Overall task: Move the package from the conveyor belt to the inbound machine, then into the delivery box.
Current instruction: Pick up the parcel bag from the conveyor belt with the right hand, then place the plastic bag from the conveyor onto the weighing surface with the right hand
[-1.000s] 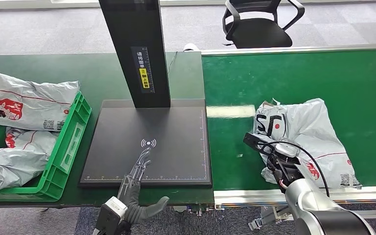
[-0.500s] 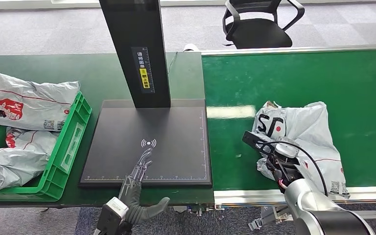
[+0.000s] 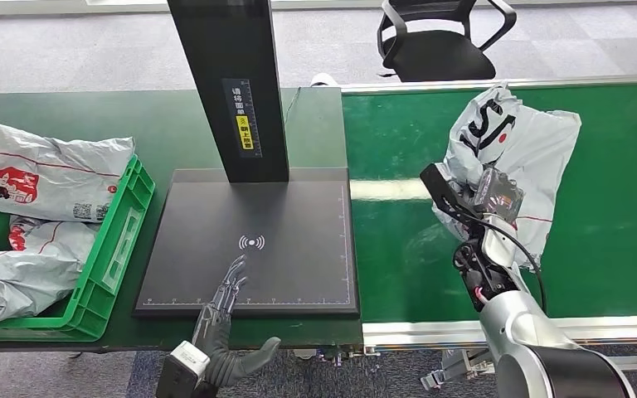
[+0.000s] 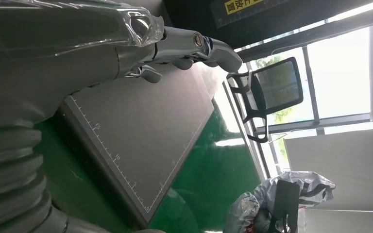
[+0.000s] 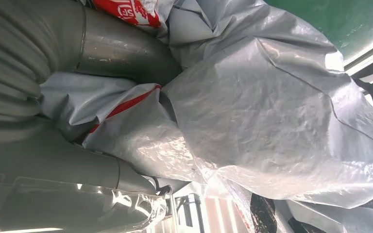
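1. Right hand (image 3: 488, 192) clamped on the package (image 3: 524, 141), grey plastic bunched between thumb and fingers in the right wrist view; bag held up off the conveyor belt (image 3: 597, 224), hanging slack above it.
2. Left hand (image 3: 224, 303) empty, fingers straight and apart, hovering over the near edge of the inbound machine (image 3: 299, 265); thumb out to the side.
3. Progress, judged from the layout: pickup off the belt done. Not yet done: transfer to the scan plate, then the drop into the delivery box (image 3: 124, 228).
4. Package currently well right of the plate, over the belt, level with the plate's far edge. Needs a sideways carry to the left before set-down near the wireless symbol (image 3: 251, 242).
5. Green box sits just left of the plate, already loaded with other bags (image 3: 25, 265); one more bag (image 3: 41, 178) draped over its far rim. Room for another looks tight but workable.
6. Risk: soft bag, loose grip on folds only; slip or snag on the machine's black post (image 3: 228, 83) possible during the swing.
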`<act>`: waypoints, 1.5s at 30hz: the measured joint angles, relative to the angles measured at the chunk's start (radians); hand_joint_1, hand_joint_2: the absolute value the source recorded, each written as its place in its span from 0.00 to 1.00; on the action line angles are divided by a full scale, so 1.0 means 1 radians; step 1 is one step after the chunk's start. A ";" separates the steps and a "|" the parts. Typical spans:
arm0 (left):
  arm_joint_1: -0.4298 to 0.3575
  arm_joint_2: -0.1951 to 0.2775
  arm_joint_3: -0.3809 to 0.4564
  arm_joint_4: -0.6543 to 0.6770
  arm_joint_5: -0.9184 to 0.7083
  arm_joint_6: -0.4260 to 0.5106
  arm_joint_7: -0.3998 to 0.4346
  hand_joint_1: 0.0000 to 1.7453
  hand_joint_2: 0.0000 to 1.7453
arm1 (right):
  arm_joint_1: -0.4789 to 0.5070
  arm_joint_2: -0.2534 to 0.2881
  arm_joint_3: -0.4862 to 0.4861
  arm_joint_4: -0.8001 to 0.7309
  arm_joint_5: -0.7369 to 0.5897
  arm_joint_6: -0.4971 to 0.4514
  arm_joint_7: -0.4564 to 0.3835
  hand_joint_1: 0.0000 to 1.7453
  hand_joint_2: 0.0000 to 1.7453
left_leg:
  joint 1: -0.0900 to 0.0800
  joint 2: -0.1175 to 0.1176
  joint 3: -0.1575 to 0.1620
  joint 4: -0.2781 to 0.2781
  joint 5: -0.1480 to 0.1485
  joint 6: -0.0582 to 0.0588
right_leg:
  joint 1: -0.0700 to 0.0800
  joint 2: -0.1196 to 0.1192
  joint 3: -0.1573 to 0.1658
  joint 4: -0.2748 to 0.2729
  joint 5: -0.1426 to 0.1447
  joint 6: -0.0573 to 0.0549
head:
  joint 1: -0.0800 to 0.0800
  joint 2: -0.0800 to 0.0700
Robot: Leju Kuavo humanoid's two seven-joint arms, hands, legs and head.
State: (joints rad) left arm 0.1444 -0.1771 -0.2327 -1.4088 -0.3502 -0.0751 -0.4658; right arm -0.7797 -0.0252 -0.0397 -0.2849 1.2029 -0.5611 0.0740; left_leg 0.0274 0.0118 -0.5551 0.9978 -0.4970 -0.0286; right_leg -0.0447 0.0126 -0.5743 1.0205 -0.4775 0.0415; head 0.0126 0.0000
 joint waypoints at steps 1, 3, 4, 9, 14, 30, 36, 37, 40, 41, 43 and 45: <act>0.001 0.000 0.000 -0.001 0.000 0.000 0.000 0.00 1.00 | 0.000 0.001 -0.005 -0.001 -0.001 -0.001 -0.001 1.00 1.00 | 0.000 0.000 0.000 0.000 0.000 0.000 | 0.000 0.000 0.000 0.000 0.000 0.000 | 0.000 0.000; 0.002 0.001 0.000 -0.003 0.000 0.000 0.000 0.00 1.00 | 0.000 0.003 -0.012 -0.002 -0.002 -0.001 -0.001 1.00 1.00 | 0.000 0.000 0.000 0.000 0.000 0.000 | 0.000 0.000 0.000 0.000 0.000 0.000 | 0.000 0.000; 0.003 0.002 0.000 -0.004 0.000 0.000 0.000 0.00 1.00 | 0.000 0.004 -0.015 -0.003 -0.002 -0.002 -0.003 1.00 1.00 | 0.000 0.000 0.000 0.000 0.000 0.000 | 0.000 0.000 0.000 0.000 0.000 0.000 | 0.000 0.000; 0.006 0.002 0.000 -0.004 -0.001 0.004 0.000 0.00 1.00 | -0.001 0.020 -0.059 -0.024 -0.124 -0.092 -0.247 1.00 1.00 | 0.000 0.000 0.000 0.000 0.000 0.000 | 0.000 0.000 -0.001 0.000 0.000 0.000 | 0.000 0.000; -0.003 0.000 0.000 -0.003 -0.008 0.009 0.000 0.00 1.00 | -0.006 0.092 -0.149 -0.101 -0.358 -0.098 -0.659 1.00 1.00 | 0.000 0.001 0.000 0.000 0.000 0.000 | 0.000 0.000 -0.001 0.000 0.000 0.000 | 0.000 0.000; -0.099 -0.022 0.015 0.066 -0.062 -0.037 -0.018 0.00 1.00 | 0.224 0.362 0.379 -0.301 -0.779 0.540 -0.684 1.00 1.00 | 0.002 0.003 -0.002 -0.001 0.000 -0.001 | 0.003 0.002 -0.004 0.000 -0.001 -0.001 | 0.000 0.000; -0.101 -0.029 0.034 0.065 -0.045 -0.050 -0.021 0.00 1.00 | 0.216 0.353 0.486 -0.307 -0.844 0.610 -0.589 1.00 1.00 | 0.002 0.003 -0.002 0.000 0.000 -0.001 | 0.002 0.002 -0.004 0.000 -0.001 -0.001 | 0.000 0.000; -0.101 -0.030 0.038 0.065 -0.044 -0.052 -0.021 0.00 1.00 | 0.210 0.351 0.503 -0.304 -0.839 0.630 -0.571 1.00 1.00 | 0.002 0.003 -0.002 -0.001 0.000 -0.001 | 0.003 0.002 -0.004 0.000 -0.001 -0.001 | 0.000 0.000; -0.100 -0.033 0.049 0.065 -0.043 -0.053 -0.020 0.00 1.00 | 0.194 0.350 0.552 -0.285 -0.817 0.673 -0.529 1.00 1.00 | 0.003 0.003 -0.002 -0.001 0.000 -0.001 | 0.003 0.002 -0.004 0.000 -0.001 -0.001 | 0.000 0.000; -0.098 -0.034 0.053 0.065 -0.042 -0.053 -0.020 0.00 1.00 | 0.189 0.350 0.566 -0.278 -0.811 0.678 -0.517 1.00 1.00 | 0.003 0.003 -0.002 -0.001 0.000 -0.001 | 0.003 0.002 -0.004 0.000 -0.001 -0.002 | 0.000 0.000; -0.095 -0.035 0.059 0.064 -0.040 -0.053 -0.019 0.00 1.00 | 0.179 0.350 0.591 -0.264 -0.801 0.679 -0.489 0.99 1.00 | 0.003 0.003 -0.002 -0.001 0.000 -0.001 | 0.003 0.002 -0.004 0.000 -0.001 -0.002 | 0.000 0.000; -0.091 -0.036 0.062 0.063 -0.038 -0.052 -0.017 0.00 1.00 | 0.169 0.350 0.610 -0.251 -0.795 0.670 -0.458 0.58 1.00 | 0.003 0.003 -0.002 -0.001 0.000 -0.001 | 0.003 0.002 -0.004 0.000 -0.001 -0.001 | 0.000 0.000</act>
State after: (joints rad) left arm 0.0533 -0.2129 -0.1705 -1.3457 -0.3884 -0.1274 -0.4826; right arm -0.6110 0.3249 0.5700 -0.5357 0.4078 0.1090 -0.3844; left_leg 0.0301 0.0145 -0.5570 0.9971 -0.4967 -0.0298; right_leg -0.0416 0.0143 -0.5779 1.0208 -0.4782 0.0400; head 0.0130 0.0000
